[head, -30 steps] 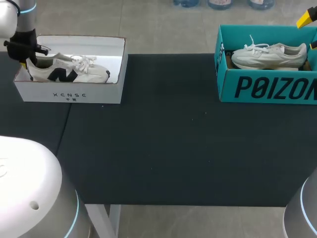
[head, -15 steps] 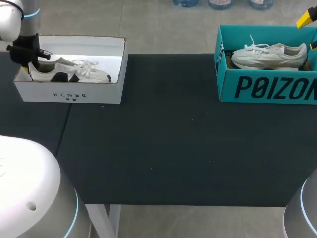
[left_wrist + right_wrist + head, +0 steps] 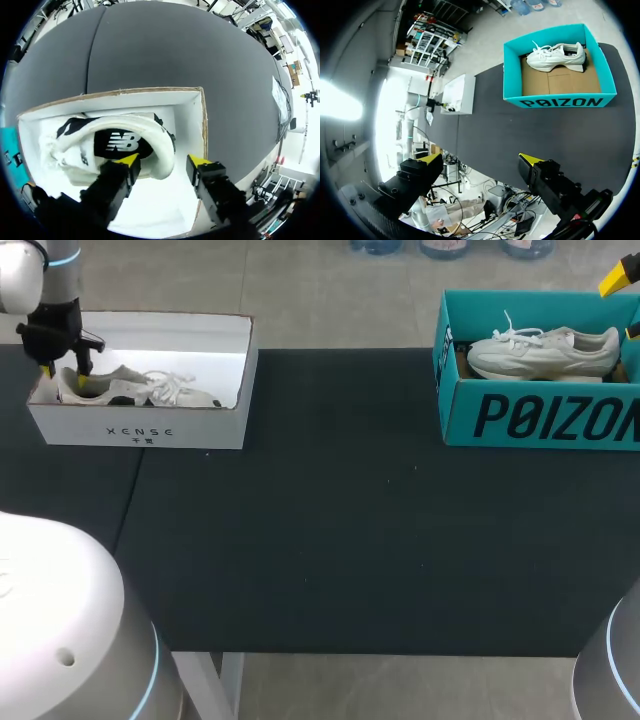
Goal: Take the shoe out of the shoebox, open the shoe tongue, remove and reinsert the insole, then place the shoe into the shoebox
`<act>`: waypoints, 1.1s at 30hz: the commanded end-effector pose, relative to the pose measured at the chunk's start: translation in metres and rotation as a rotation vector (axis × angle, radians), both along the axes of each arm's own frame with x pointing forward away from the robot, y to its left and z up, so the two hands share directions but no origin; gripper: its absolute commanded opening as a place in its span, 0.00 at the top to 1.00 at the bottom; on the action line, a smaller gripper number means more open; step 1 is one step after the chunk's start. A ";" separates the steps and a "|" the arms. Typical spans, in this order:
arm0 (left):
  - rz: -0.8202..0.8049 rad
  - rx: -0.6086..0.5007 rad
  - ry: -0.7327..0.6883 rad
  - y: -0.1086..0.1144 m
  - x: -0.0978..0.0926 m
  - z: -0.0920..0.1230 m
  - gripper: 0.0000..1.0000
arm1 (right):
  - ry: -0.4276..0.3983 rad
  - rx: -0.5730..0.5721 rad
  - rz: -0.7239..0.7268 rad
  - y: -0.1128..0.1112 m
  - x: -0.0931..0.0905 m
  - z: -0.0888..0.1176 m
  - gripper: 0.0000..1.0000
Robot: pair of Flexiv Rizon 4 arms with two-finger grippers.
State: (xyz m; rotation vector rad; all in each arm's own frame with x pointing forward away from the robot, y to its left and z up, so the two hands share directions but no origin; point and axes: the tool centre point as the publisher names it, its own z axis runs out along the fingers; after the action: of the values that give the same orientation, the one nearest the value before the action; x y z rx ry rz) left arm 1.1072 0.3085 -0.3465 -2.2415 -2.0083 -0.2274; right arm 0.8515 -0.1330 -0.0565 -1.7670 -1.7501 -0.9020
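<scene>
Lying in the white shoebox [image 3: 140, 426], the sneaker [image 3: 155, 145] is straddled at its heel by the released left gripper [image 3: 162, 161]; the right gripper [image 3: 481, 158] is held spread wide too.

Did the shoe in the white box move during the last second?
Yes. The shoe has dropped lower into the white shoebox; its black side mark is now hidden behind the front wall.

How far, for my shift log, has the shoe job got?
Nearly finished: the shoe has just been lowered into the white shoebox and lies there. In hand: nothing; the left fingers stand open over its heel. Left: probably only withdrawing.
</scene>
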 end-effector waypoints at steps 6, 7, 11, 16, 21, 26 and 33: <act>0.041 -0.017 -0.033 -0.012 -0.007 0.060 0.00 | 0.003 -0.003 0.002 0.000 0.002 0.000 0.00; 0.049 -0.023 -0.033 -0.014 -0.008 0.065 0.00 | 0.003 -0.003 0.002 0.000 0.002 0.000 0.00; 0.089 -0.029 -0.024 -0.021 -0.011 0.088 0.00 | 0.003 -0.003 0.002 0.000 0.002 0.000 0.00; 0.101 -0.035 -0.010 -0.033 -0.016 0.113 0.00 | -0.030 0.010 0.018 0.004 0.024 0.002 0.00; 0.109 -0.043 -0.022 -0.045 -0.021 0.139 0.00 | -0.067 0.006 0.019 0.000 0.065 -0.005 0.00; 0.225 -0.002 -0.037 -0.052 -0.021 0.155 0.00 | -0.105 -0.020 -0.006 -0.016 0.103 -0.010 0.00; 0.444 0.077 -0.054 -0.060 -0.015 0.170 0.00 | -0.189 -0.179 -0.007 -0.036 0.150 -0.014 0.00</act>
State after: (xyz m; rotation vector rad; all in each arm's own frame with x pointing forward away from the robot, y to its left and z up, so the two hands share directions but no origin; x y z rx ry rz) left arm 1.0861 0.2582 -0.1830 -1.7966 -2.3993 -0.2866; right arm 0.9706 -0.1665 -0.0804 -1.8444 -1.9521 -1.0413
